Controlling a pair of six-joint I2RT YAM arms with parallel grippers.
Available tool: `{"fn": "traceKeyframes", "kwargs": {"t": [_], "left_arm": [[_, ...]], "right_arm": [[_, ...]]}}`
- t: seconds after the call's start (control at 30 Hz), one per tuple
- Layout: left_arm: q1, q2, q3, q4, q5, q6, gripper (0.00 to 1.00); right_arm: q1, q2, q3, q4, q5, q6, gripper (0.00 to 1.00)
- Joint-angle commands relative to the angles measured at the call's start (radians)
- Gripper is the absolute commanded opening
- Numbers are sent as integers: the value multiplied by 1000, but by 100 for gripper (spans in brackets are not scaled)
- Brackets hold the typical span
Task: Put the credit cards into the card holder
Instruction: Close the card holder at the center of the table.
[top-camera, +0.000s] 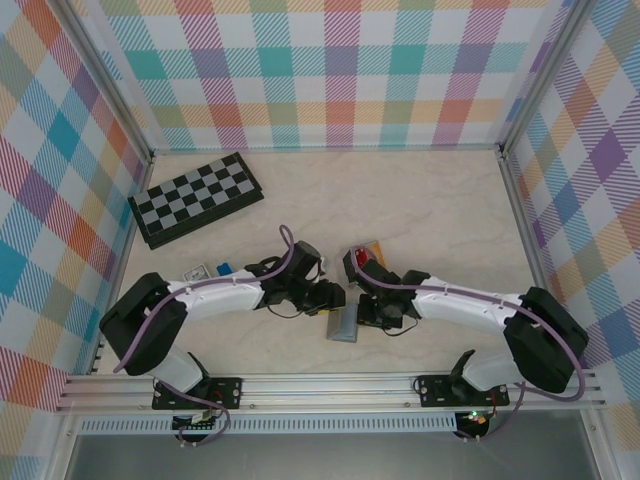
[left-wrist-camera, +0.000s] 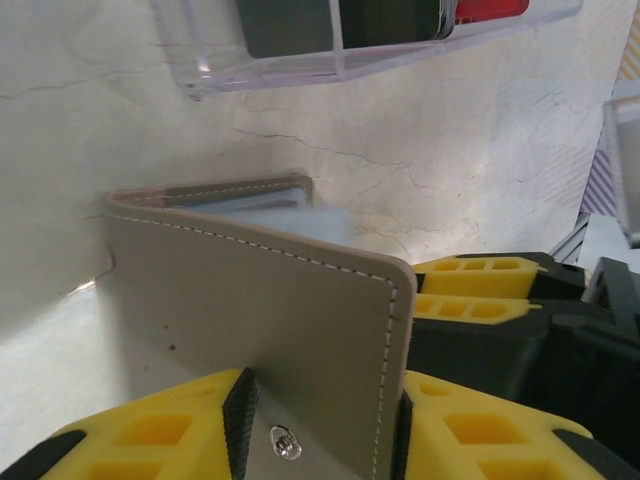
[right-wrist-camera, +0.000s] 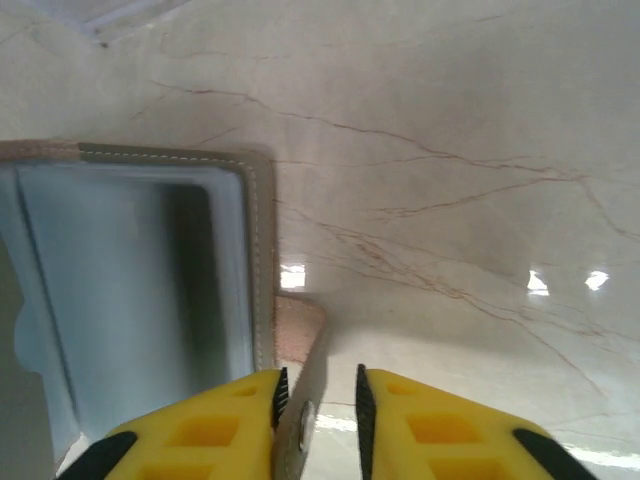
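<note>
The pale marbled desk (top-camera: 440, 210) carries a chequered board (top-camera: 195, 200) at its far left. Near the middle front, the grey card holder (left-wrist-camera: 280, 300) stands half open. The left gripper's (left-wrist-camera: 320, 400) jaws are open around one flap. The right gripper's (right-wrist-camera: 318, 385) jaws straddle another edge without pinching it. Just beyond, a clear tray (left-wrist-camera: 300, 65) holds the credit cards (top-camera: 365, 258).

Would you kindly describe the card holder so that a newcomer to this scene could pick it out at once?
On the marbled table, look at the middle near the front edge, nearer than the clear tray. The card holder is the small grey wallet with pale stitching, plain-faced, unlike the larger chequered board at the far left.
</note>
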Motion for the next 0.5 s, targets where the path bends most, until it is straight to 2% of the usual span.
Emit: {"fn": "traceKeyframes", "kwargs": {"t": [0.0,0.07,0.27,0.47], "left_arm": [[-26,51,19,23,9,-7,41],[-32,74,25,35,19,-18,41],[-43,17,29,-35,-80,4,40],[-43,12,34,-69,-89,22,41]], "right_arm": [[-14,-59,-29,-56,28,30,29],[-23,-94,-46,-61,19,31,31],[-36,-127,-47,-53,-25,1,30],[-39,-103,-22,-39,-50,-14,20]]}}
